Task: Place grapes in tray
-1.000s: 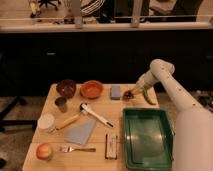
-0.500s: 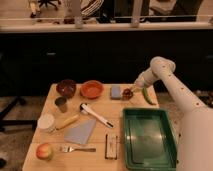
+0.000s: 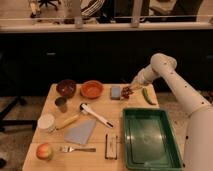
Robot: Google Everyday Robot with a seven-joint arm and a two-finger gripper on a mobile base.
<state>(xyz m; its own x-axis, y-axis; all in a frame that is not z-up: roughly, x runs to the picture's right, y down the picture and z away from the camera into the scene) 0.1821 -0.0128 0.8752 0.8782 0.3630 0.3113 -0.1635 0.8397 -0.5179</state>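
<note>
The gripper (image 3: 131, 89) reaches down at the far edge of the worktop (image 3: 100, 142), right at the grapes (image 3: 127, 91), its fingers closed, but whether they hold the grapes cannot be told. The grapes lie between the small grey-blue block (image 3: 115, 92) and the green pepper (image 3: 147, 95). The dark green tray (image 3: 149, 138) sits nearer the camera, apart from the grapes.
</note>
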